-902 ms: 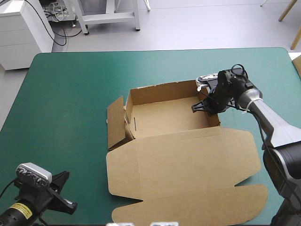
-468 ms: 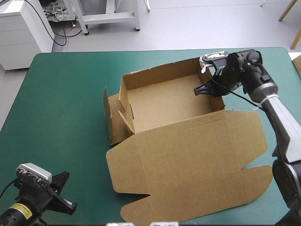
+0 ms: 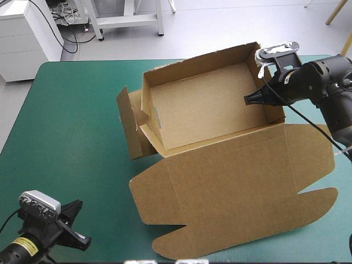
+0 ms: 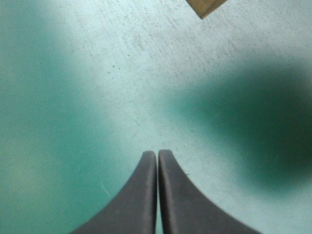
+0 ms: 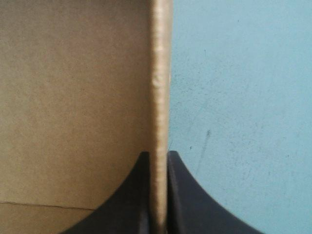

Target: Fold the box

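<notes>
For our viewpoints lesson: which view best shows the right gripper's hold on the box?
The right wrist view: the right gripper pinches a wall edge of the box. The high view shows it from afar, contact unclear. The left wrist view, only a box corner.

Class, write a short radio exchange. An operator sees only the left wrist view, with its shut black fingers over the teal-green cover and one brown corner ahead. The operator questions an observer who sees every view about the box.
Operator: I only see a brown corner ahead of my fingers. What shape is the box in?
Observer: The box is an open tray, its lid spread toward the near edge of the table.
Operator: Is the right gripper holding it?
Observer: Yes. The right gripper is shut on the box's right side wall.
</notes>
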